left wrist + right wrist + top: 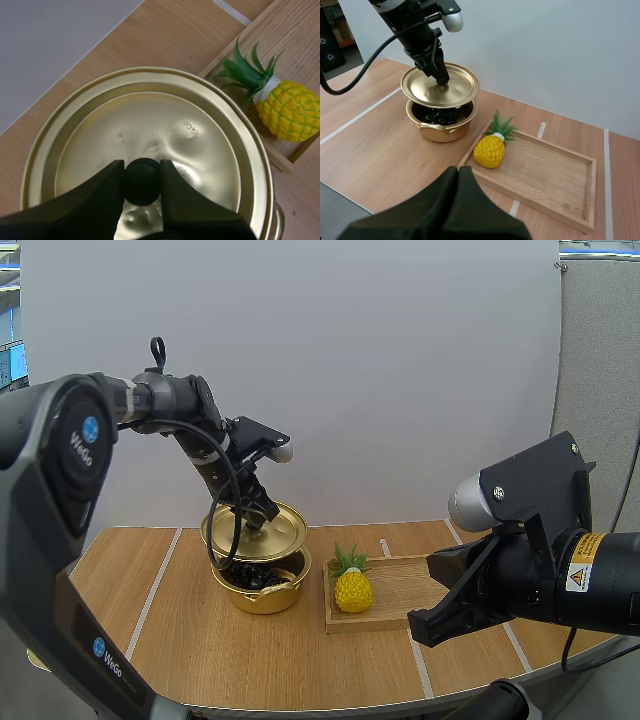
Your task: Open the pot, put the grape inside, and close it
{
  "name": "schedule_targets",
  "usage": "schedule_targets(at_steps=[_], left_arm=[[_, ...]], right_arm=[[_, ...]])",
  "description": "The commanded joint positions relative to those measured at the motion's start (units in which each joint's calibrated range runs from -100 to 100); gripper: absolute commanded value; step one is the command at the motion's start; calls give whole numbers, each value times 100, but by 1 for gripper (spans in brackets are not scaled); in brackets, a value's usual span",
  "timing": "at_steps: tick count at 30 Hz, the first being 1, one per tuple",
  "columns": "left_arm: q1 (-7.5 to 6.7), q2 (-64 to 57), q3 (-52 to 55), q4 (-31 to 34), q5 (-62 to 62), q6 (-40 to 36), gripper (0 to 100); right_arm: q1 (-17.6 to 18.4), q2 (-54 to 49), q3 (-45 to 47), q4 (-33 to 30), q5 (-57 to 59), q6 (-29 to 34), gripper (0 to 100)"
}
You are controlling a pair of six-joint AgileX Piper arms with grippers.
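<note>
One lid (456, 91) hangs above the pot (440, 131) of grapes (439, 118) — left gripper (141, 172) pinching its knob (142, 186), right gripper (458, 172) closed, empty.

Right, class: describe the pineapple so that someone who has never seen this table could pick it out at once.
Start at the wooden table and find the shallow wooden tray beside the gold pot. At the tray's end nearest the pot sits a pineapple. It is the only yellow thing with a green leafy crown; the pot's contents are dark grapes.
</note>
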Motion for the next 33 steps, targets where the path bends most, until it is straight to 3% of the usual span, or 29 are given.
schedule_targets(at_steps=[1, 11, 24, 28, 33], left_arm=[[-19, 22, 11, -256, -12, 94, 0], [-19, 9, 612, -267, -415, 418, 0], [-5, 9, 638, -424, -1051, 618, 0], [139, 9, 638, -533, -1184, 699, 0], [325, 9, 682, -1253, -518, 1277, 0]], right_arm=[[-24, -47, 10, -8, 0, -2, 0], [-24, -47, 10, -8, 0, -2, 0], [-24, -47, 10, -8, 0, -2, 0], [-24, -47, 10, -8, 0, -2, 0], [-24, -47, 10, -8, 0, -2, 0]])
